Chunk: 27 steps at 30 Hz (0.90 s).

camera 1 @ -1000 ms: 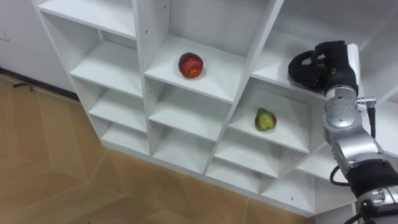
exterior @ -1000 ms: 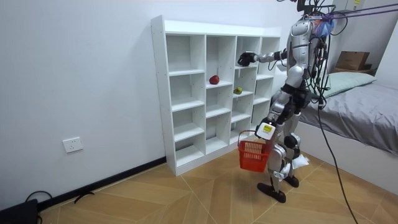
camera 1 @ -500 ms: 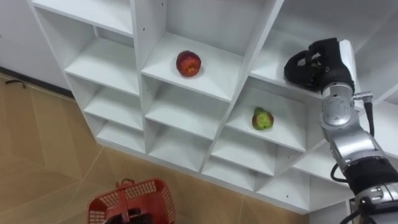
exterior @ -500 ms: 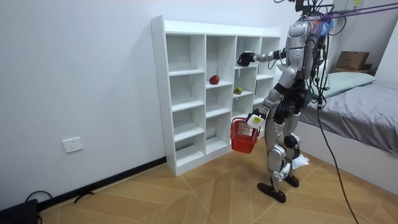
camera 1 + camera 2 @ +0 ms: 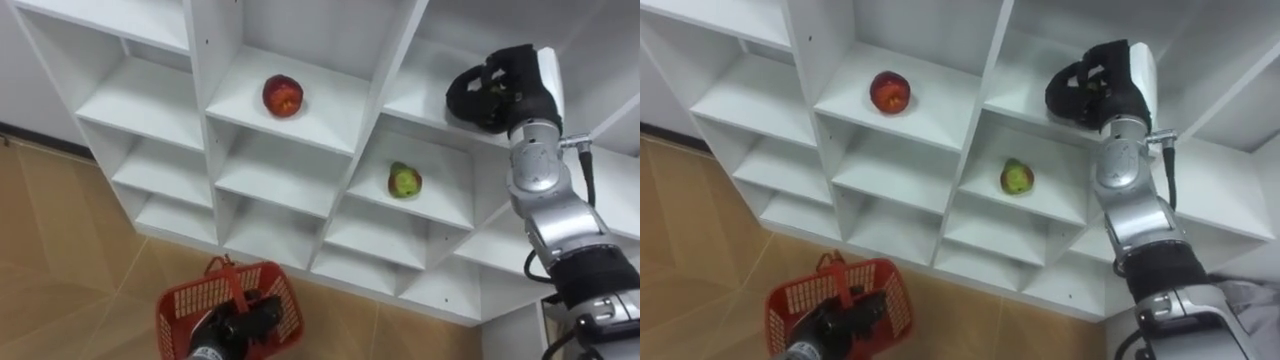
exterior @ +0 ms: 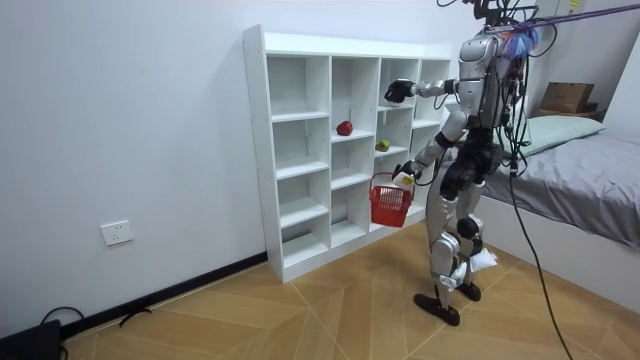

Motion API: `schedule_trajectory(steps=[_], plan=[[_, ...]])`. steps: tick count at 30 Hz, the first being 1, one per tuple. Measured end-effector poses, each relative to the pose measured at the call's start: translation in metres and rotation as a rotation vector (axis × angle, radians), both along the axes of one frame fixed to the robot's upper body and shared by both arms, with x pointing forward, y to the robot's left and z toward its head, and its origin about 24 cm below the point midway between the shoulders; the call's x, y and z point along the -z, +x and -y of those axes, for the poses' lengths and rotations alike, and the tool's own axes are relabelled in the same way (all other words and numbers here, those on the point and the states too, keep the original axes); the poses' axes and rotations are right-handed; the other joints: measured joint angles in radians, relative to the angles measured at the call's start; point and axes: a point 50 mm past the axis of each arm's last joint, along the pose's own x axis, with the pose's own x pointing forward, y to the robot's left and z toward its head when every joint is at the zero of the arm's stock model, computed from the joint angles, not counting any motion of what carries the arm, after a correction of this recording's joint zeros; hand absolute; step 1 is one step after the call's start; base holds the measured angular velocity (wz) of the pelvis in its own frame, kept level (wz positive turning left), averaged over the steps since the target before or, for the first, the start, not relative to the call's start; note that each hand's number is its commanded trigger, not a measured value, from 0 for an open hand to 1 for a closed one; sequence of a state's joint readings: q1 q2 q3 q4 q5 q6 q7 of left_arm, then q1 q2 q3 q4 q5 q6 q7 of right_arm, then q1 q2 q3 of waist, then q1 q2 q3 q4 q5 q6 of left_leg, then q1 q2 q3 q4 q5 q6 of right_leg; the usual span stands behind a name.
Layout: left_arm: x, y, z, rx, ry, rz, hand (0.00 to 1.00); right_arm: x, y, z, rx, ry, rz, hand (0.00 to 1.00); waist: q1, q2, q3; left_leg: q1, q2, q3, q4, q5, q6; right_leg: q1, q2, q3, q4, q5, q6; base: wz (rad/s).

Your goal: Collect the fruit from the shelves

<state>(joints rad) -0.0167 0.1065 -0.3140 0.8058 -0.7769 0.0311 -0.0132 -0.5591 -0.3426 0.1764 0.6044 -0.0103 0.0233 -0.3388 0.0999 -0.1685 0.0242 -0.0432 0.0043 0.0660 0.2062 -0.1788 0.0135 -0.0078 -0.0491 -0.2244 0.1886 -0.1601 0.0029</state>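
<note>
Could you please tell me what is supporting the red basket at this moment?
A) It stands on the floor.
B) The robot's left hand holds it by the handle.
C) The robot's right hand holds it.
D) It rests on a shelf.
B: the left hand is curled round the handle of the red basket, which hangs in the air before the shelf unit, while the right hand is up at an upper shelf.

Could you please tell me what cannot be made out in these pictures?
Whether the right hand holds fruit in the white shelf unit: eye views, its dark back hides the palm.
Inside the red plastic basket: the left hand covers it, the lower edge cuts it.
The round green fruit's kind: too small.
</note>
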Motion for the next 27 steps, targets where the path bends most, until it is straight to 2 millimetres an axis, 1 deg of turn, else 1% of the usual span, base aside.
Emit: schedule_trajectory(steps=[1, 4, 5, 6, 8, 9, 13, 15, 17, 21, 25, 27], plan=[[0.0, 0.0, 0.0, 0.002, 0.0, 0.0, 1.0, -0.001, 0.0, -0.001, -0.005, 0.003, 0.003, 1.0, -0.002, 0.0, 0.0, 0.0, 0.0, -0.001, 0.0, 0.0, 0.0, 0.0, 0.0, -0.001, 0.0, 0.0, 0.0, 0.0], [0.0, 0.0, 0.001, 0.005, 0.002, 0.001, 1.0, -0.01, 0.001, -0.014, -0.054, 0.025, 0.046, 1.0, -0.017, 0.002, 0.0009, 0.0, 0.002, -0.001, 0.0, 0.0, 0.0, 0.0, 0.001, -0.003, -0.001, 0.0, 0.0, 0.0], [-0.001, 0.003, 0.002, 0.01, 0.001, 0.007, 1.0, -0.014, 0.002, -0.017, -0.07, 0.031, 0.062, 1.0, -0.026, 0.004, 0.0026, -0.001, 0.001, -0.001, 0.0, 0.0, 0.0, 0.0, 0.001, -0.003, -0.001, 0.0, 0.0, 0.0], [-0.003, 0.006, 0.003, 0.013, -0.002, 0.016, 1.0, -0.017, 0.002, -0.02, -0.085, 0.031, 0.07, 1.0, -0.026, 0.007, 0.0044, 0.0, 0.001, -0.002, -0.001, 0.0, 0.0, 0.001, 0.001, -0.002, -0.001, 0.0, 0.0, 0.0], [-0.004, 0.009, 0.005, 0.015, -0.004, 0.024, 1.0, -0.019, 0.001, -0.027, -0.119, 0.019, 0.079, 1.0, -0.032, 0.012, 0.0049, -0.001, 0.001, -0.002, -0.002, 0.0, 0.0, -0.001, 0.001, -0.002, -0.001, 0.0, 0.0, 0.0], [-0.005, 0.01, 0.006, 0.014, -0.005, 0.027, 1.0, -0.02, -0.001, -0.031, -0.142, 0.013, 0.086, 1.0, -0.038, 0.017, 0.0038, -0.002, 0.001, -0.003, -0.003, 0.0, 0.0, -0.002, 0.001, -0.003, -0.001, 0.0, 0.0, 0.0], [-0.006, 0.013, 0.01, 0.023, -0.009, 0.033, 1.0, -0.024, -0.004, -0.039, -0.18, 0.015, 0.095, 1.0, -0.043, 0.033, 0.0011, -0.002, 0.0, -0.001, -0.005, 0.0, 0.0, -0.004, 0.001, 0.0, -0.001, 0.0, 0.0, 0.0], [-0.007, 0.013, 0.012, 0.032, -0.013, 0.038, 1.0, -0.027, -0.006, -0.042, -0.194, 0.009, 0.11, 1.0, -0.044, 0.042, -0.0029, 0.0, 0.0, 0.001, -0.007, 0.0, 0.0, -0.005, 0.001, 0.002, -0.001, 0.0, 0.0, -0.02], [-0.007, 0.013, 0.013, 0.032, -0.015, 0.038, 1.0, -0.03, -0.006, -0.045, -0.201, -0.005, 0.123, 1.0, -0.045, 0.045, -0.0048, 0.001, 0.001, 0.002, -0.008, 0.0, 0.0, -0.005, 0.001, 0.003, -0.002, 0.0, 0.0, 0.0], [-0.007, 0.013, 0.014, 0.028, -0.021, 0.038, 1.0, -0.036, -0.007, -0.048, -0.213, -0.003, 0.145, 1.0, -0.049, 0.045, -0.0057, 0.003, 0.001, 0.001, -0.005, 0.0, 0.0, -0.002, 0.001, 0.003, -0.001, 0.0, 0.0, 0.0], [-0.008, 0.013, 0.014, 0.024, -0.028, 0.038, 1.0, -0.033, -0.011, -0.051, -0.224, 0.0, 0.144, 1.0, -0.049, 0.046, -0.0068, 0.003, 0.001, 0.001, -0.003, 0.0, 0.0, 0.001, 0.001, 0.001, -0.001, 0.001, 0.0, 0.0], [-0.008, 0.014, 0.015, 0.017, -0.029, 0.035, 1.0, -0.029, -0.016, -0.057, -0.244, 0.031, 0.137, 1.0, -0.051, 0.05, -0.0093, 0.004, 0.002, 0.001, -0.002, 0.0, 0.0, 0.002, 0.001, 0.001, -0.001, 0.001, -0.001, 0.0]])
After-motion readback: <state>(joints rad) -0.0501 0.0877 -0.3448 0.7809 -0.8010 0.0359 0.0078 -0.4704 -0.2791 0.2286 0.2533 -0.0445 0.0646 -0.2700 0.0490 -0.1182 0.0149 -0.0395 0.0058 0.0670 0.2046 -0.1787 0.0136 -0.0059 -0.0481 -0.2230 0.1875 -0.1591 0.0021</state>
